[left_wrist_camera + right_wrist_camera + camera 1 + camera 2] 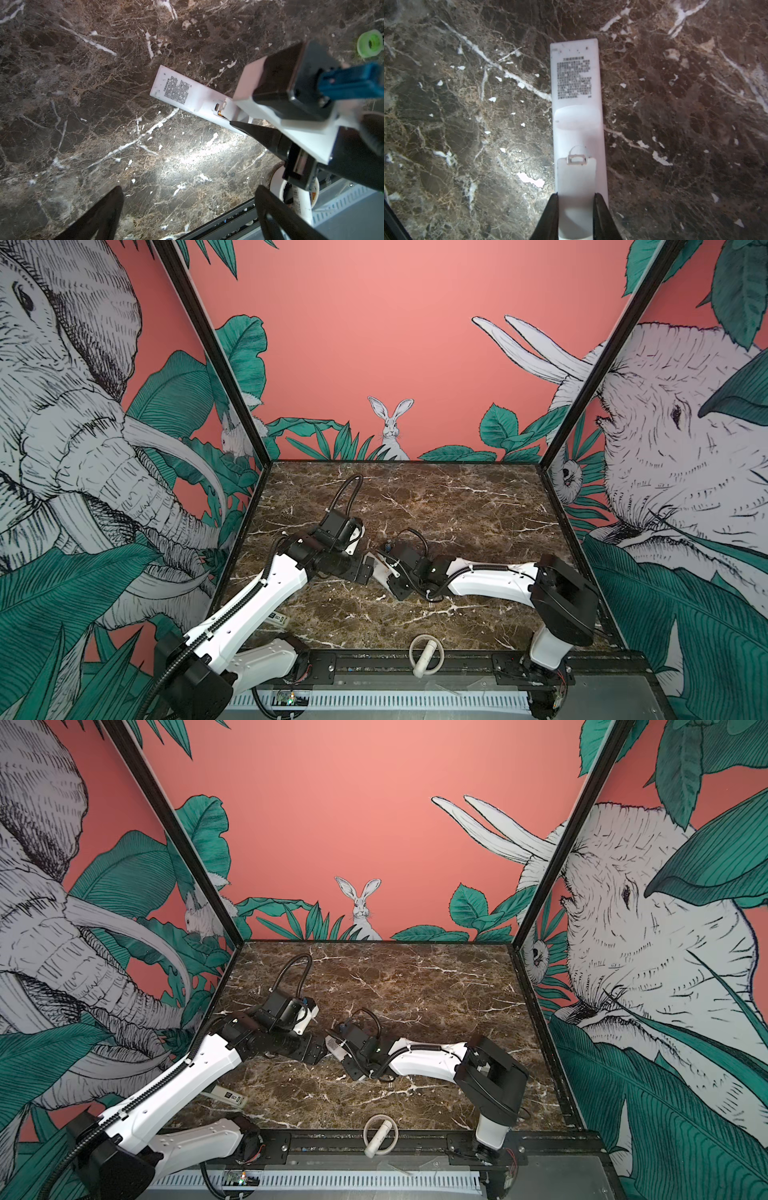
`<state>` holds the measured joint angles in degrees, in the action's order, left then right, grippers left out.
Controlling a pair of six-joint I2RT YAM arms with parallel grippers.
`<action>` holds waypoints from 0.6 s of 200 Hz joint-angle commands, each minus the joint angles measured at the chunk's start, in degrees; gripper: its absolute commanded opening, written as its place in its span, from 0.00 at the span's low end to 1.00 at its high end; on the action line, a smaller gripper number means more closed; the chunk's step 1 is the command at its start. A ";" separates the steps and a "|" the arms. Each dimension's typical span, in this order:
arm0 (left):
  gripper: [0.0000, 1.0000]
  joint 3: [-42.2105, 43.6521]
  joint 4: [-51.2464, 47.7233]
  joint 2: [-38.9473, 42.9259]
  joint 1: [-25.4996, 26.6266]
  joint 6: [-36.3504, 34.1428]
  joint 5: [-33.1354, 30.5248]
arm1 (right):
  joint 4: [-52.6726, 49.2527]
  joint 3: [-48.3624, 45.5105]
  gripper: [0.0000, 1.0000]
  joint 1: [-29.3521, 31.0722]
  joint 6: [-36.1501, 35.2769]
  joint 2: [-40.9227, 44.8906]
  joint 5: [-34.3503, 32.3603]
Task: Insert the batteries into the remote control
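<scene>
Marble counter (457, 510) is carrying the remote control (577, 83) back-up near its middle, its long axis running straight away from my right jaws and its printed end pointing toward my left arm (282, 576). My right jaws are pinching the white battery cover (576, 180) over the remote's near end, with a battery (220, 113) glinting beneath. My left jaws are hanging wide open, empty. A white ringed cylinder (424, 655) is lying at the front edge.

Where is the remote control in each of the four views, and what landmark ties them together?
In a top view: remote control mid-table, mostly hidden between the wrists.
In a top view: same spot.
Left wrist: centre, back up, slanting.
Right wrist: centre, lengthwise; right gripper jaws pinch the cover on it.
Landmark: the white-veined marble table.
</scene>
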<state>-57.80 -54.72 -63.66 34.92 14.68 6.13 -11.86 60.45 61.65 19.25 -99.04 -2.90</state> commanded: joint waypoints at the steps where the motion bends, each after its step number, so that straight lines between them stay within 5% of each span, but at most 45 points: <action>1: 0.99 -1.01 -3.20 1.69 -0.24 -2.37 1.81 | 3.99 -1.05 0.17 0.11 -1.35 -0.25 -0.90; 120: 0.99 -0.32 -3.61 2.46 -0.33 -3.17 6.88 | 6.22 -4.70 0.18 0.15 -4.39 -1.74 -1.22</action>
<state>-57.80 -56.88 -62.61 34.87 12.38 12.03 -7.49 57.14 61.60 15.84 -100.05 -3.03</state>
